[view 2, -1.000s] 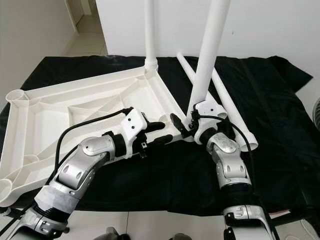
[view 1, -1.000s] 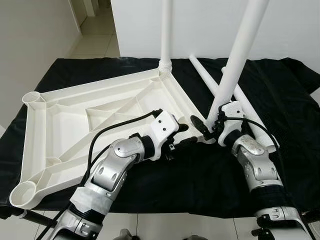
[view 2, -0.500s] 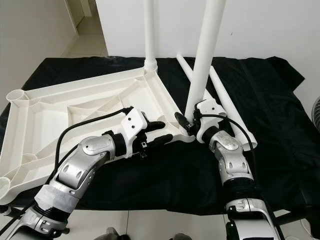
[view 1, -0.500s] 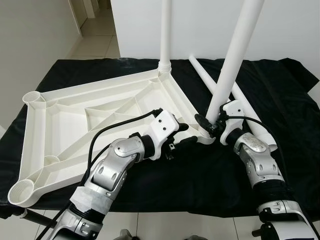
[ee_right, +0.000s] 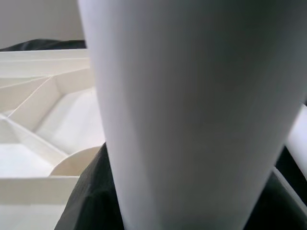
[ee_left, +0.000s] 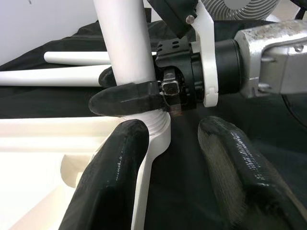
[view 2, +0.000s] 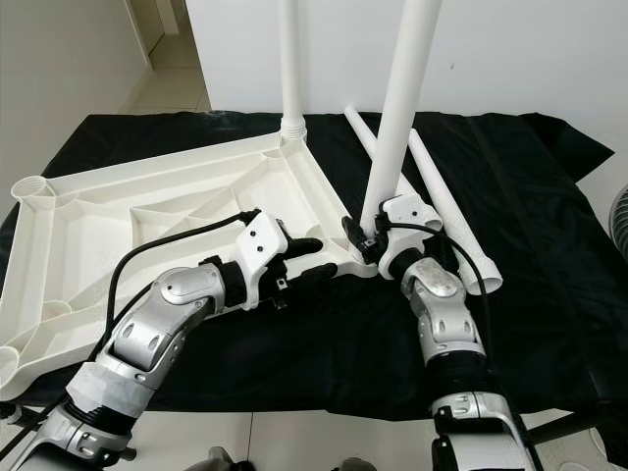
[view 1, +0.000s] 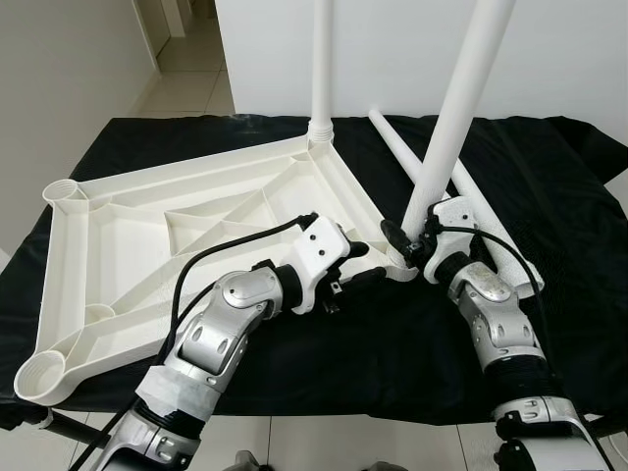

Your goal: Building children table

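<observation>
A white plastic tabletop (view 1: 147,226) lies upside down on a black cloth (view 1: 392,334). One white leg (view 1: 322,59) stands upright in its far corner socket. My right gripper (view 1: 407,240) is shut on a second leg (view 1: 451,118), which leans slightly, its lower end at the near right corner socket (ee_left: 158,129). My left gripper (view 1: 365,265) is open, its fingers (ee_left: 115,163) straddling the tabletop's rim just beside that socket. In the right wrist view the held leg (ee_right: 192,110) is very close, with the tabletop's ribs (ee_right: 43,115) behind.
Two more white legs (view 1: 392,147) (view 1: 491,231) lie on the cloth right of the tabletop. Empty sockets sit at the left corners (view 1: 64,191) (view 1: 41,373). A white wall stands behind the table, and a fan (view 2: 620,226) is at the far right.
My right gripper has carried the leg's lower end a little left and away, onto the near right corner socket. The left gripper has stayed at the rim.
</observation>
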You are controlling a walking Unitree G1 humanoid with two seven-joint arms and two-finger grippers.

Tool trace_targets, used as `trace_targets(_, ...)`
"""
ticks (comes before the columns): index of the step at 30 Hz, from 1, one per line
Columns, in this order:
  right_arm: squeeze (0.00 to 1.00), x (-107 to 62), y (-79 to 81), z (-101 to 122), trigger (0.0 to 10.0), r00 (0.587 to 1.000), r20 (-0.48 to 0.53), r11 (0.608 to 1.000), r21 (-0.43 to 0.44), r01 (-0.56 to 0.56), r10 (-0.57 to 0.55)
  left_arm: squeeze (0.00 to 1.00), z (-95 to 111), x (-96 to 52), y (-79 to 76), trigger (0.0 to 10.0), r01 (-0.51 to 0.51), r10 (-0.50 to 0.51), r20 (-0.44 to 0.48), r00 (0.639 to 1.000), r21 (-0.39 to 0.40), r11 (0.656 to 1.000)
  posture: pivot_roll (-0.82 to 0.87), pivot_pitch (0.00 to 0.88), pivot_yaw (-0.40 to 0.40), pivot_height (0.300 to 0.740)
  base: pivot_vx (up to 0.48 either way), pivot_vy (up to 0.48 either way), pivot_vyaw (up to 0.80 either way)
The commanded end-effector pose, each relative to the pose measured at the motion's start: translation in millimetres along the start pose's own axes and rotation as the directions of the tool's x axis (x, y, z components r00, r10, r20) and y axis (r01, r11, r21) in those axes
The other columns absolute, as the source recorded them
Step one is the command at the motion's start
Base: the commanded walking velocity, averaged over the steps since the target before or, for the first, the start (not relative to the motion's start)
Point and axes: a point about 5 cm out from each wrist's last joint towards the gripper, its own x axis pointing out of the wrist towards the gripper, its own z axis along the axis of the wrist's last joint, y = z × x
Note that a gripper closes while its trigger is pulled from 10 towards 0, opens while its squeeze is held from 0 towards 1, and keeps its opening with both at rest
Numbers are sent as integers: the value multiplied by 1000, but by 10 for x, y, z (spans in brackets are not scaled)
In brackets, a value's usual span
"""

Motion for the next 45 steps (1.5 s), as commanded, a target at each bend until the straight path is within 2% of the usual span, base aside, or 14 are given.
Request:
trace_targets(1,0,25,78,24,10000,999,18,998,46,47,-48,0,-16,-5,27,10000,-17,17,-8,1000,0,1000,-126,32,73,740,0,0,0)
trace_targets(3,0,25,78,24,10000,999,18,998,46,47,-48,0,-16,-5,27,10000,-17,17,-8,1000,0,1000,-126,32,73,740,0,0,0)
trace_targets(5,0,31,92,14,10000,987,15,985,76,156,-158,0,-12,-2,34,10000,-23,23,-6,1000,0,1000,-126,32,73,740,0,0,0)
trace_targets(8,0,31,105,3,10000,969,9,965,92,246,-248,0,-10,-2,37,10000,-27,27,-5,1000,-1,1000,-122,33,61,740,0,0,0)
trace_targets(14,0,18,106,4,10000,930,13,925,113,363,-367,0,-11,-5,39,10000,-32,32,-5,999,-1,999,-122,33,61,740,0,0,0)
trace_targets(18,0,-7,105,52,10000,845,15,835,160,527,-535,0,-15,-12,40,10000,-40,40,-4,999,-2,999,-115,32,51,740,0,0,0)
trace_targets(27,0,29,138,84,10000,835,14,827,148,542,-550,0,-14,-8,36,10000,-37,37,-4,999,-1,999,-117,31,54,740,0,0,0)
trace_targets(28,580,21,121,87,10000,835,18,828,142,543,-551,0,-12,-8,39,10000,-37,37,-4,999,0,999,-115,31,52,740,0,0,0)
trace_targets(29,580,21,121,87,10000,835,18,828,142,543,-551,0,-12,-8,39,10000,-37,37,-4,999,0,999,-115,31,52,740,0,0,0)
trace_targets(30,1000,14,109,93,10000,834,24,829,138,543,-551,0,-12,-8,42,10000,-39,39,-4,999,0,999,-115,31,52,740,0,0,0)
trace_targets(41,1000,-71,109,127,10000,847,82,848,126,514,-525,0,-24,-20,31,10000,-41,41,-8,999,-2,999,-111,31,47,740,0,0,0)
trace_targets(42,341,-119,120,120,10000,849,92,852,121,509,-520,0,-32,-21,27,10000,-41,41,-10,999,-3,999,-111,31,44,740,0,0,0)
trace_targets(43,0,-169,138,114,10000,855,104,860,118,496,-508,0,-42,-23,21,10000,-40,40,-13,999,-5,999,-114,31,44,740,0,0,0)
trace_targets(45,0,-213,153,106,10000,861,112,867,116,485,-497,0,-55,-23,18,10000,-42,41,-20,999,-11,999,-114,31,44,740,0,0,0)
